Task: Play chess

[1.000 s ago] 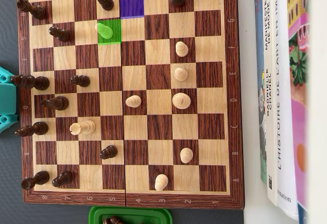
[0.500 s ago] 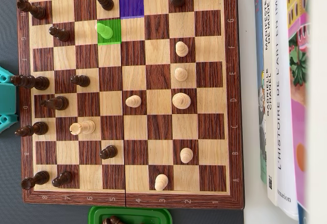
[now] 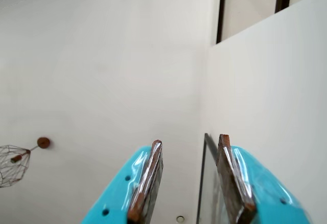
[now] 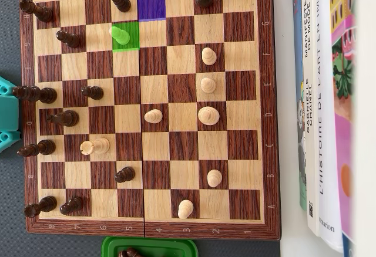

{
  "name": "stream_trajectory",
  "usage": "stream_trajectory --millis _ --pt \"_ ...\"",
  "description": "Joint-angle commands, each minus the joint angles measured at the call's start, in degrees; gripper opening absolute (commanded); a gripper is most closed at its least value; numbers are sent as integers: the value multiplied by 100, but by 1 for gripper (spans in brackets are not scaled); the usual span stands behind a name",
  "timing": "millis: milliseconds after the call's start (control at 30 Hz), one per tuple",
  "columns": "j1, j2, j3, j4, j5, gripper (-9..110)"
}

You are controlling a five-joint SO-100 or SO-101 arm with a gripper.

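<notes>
the gripper (image 3: 191, 203) points up at a blank wall in the wrist view, its teal jaws spread and holding nothing; only a sliver of the arm (image 4: 7, 116) shows at the left edge of the overhead view. the chessboard (image 4: 265, 110) carries a green-tinted pawn (image 4: 120, 34) on a green square, with a purple square (image 4: 151, 6) diagonally next to it, likely the destination. a good pick would descend straight over the pawn, jaws straddling it, avoiding the dark pawn (image 4: 120, 1) just beside. free lanes lie mid-board; books (image 4: 326, 104) border the right edge, a green tray (image 4: 150, 248) the bottom.
</notes>
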Motion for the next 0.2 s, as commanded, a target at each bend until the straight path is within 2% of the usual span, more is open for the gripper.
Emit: stream_trajectory --millis 0,167 --pt "-9 -26 114 -18 26 16" --pt "-9 -26 114 -18 26 16"
